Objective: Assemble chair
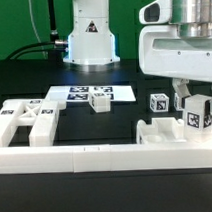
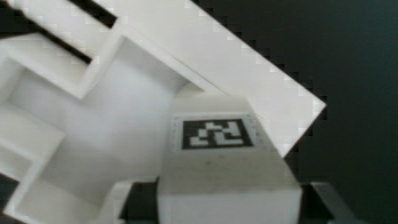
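My gripper (image 1: 197, 102) hangs at the exterior view's right, shut on a blocky white chair leg (image 1: 201, 118) with a black-and-white tag on its face. In the wrist view the leg (image 2: 222, 150) fills the gap between the dark fingers (image 2: 146, 203), tag facing the camera. It stands in the corner of a white notched chair part (image 1: 160, 134), which the wrist view shows as a hollow tray with a solid floor. A larger white frame part (image 1: 25, 123) lies at the left. A small white block (image 1: 99, 104) and a tagged cube-like piece (image 1: 159, 104) stand mid-table.
The marker board (image 1: 85, 93) lies flat behind the small block. The long low white border rail (image 1: 96, 154) runs along the front. The robot base (image 1: 89, 35) stands at the back centre. The tabletop is black.
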Action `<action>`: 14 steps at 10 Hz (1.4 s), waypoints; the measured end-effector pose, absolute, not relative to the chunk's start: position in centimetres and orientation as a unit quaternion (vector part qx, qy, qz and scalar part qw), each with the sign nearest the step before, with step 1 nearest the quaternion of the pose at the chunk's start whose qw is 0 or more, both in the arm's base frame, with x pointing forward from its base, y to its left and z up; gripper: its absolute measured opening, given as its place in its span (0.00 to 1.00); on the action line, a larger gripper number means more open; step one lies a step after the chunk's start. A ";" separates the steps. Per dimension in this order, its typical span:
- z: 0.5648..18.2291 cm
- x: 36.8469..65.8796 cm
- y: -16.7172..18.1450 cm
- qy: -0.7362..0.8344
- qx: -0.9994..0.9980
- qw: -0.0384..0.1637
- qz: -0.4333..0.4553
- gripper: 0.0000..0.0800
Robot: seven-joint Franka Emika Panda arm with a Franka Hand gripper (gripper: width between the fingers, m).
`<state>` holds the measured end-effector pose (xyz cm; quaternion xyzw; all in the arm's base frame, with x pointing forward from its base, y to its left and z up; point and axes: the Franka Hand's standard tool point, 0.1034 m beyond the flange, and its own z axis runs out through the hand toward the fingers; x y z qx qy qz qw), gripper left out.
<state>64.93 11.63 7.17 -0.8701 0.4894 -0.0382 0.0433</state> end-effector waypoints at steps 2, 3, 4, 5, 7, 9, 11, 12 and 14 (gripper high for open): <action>7.2 64.6 11.7 0.570 -0.819 0.057 -0.037 0.36; 7.3 64.6 11.7 0.620 -0.781 0.061 -0.031 0.36; 7.3 64.5 11.8 0.666 -0.742 0.068 -0.028 0.36; 7.3 64.5 11.8 0.693 -0.717 0.073 -0.026 0.36; 7.3 64.5 11.4 0.750 -0.656 0.078 -0.012 0.36; 7.2 64.5 11.5 0.755 -0.652 0.077 -0.011 0.36; 7.5 64.6 11.6 0.728 -0.681 0.078 -0.014 0.62; 7.8 64.7 11.8 0.693 -0.716 0.080 -0.022 0.62; 8.5 65.2 11.8 0.585 -0.806 0.084 -0.046 0.80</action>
